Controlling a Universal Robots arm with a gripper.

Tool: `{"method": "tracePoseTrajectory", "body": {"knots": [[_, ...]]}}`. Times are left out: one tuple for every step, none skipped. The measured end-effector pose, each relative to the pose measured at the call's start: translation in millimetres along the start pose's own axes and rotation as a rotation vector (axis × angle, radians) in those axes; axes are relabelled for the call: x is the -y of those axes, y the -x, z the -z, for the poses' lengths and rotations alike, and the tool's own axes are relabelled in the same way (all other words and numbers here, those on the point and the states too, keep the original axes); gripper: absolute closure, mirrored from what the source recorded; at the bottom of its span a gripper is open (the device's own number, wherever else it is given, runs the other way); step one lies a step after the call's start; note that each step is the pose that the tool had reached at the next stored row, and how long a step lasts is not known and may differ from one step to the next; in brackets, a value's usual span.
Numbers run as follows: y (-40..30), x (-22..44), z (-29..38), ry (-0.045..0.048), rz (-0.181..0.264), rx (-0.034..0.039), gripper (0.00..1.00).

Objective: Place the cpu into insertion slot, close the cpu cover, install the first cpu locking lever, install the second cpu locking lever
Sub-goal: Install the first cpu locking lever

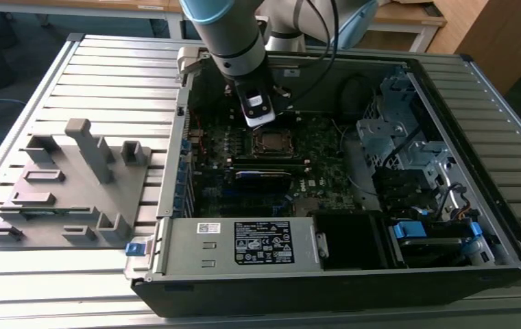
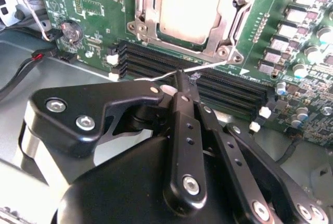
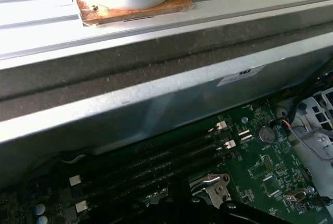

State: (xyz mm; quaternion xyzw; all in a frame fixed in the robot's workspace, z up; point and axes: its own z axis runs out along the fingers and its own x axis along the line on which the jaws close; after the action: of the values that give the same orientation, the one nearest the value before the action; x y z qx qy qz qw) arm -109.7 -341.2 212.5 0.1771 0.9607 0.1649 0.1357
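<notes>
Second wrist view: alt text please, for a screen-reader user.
The cpu sits in its socket under the closed cpu cover on the green motherboard. The black gripper reaches toward a thin metal lever beside the memory slots.

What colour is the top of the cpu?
Dull silver-grey, seen best in the second wrist view: the cpu sits under the cpu cover.

We see a ribbed aluminium table (image 1: 105,75) filling most of the exterior view, daylight glaring off its slats toward ten o'clock. At twelve o'clock stands a pale wooden desk (image 1: 407,17), and at two o'clock a wooden cabinet (image 1: 498,34). A dark floor (image 1: 9,34) shows at eleven o'clock, beyond the table's edge.
</notes>
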Motion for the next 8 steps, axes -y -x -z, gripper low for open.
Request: {"method": "tracePoseTrajectory", "body": {"knots": [[0.0,0.4,-1.0,0.0,0.0,0.0003,0.9],[-0.1,0.8,-2.2,-0.0001,0.0,0.0005,0.9],[-0.1,1.1,-3.3,-0.0001,-0.001,0.0007,0.9],[-0.2,1.3,-3.8,-0.0001,-0.001,0.0008,0.9],[-0.2,1.3,-3.8,-0.0003,-0.001,0.0008,0.9],[-0.2,1.3,-3.8,-0.0004,-0.001,0.0008,0.9],[-0.2,1.3,-3.9,-0.0004,-0.001,0.0008,0.9],[-0.2,1.3,-3.9,-0.0004,-0.001,0.0008,0.9]]}}
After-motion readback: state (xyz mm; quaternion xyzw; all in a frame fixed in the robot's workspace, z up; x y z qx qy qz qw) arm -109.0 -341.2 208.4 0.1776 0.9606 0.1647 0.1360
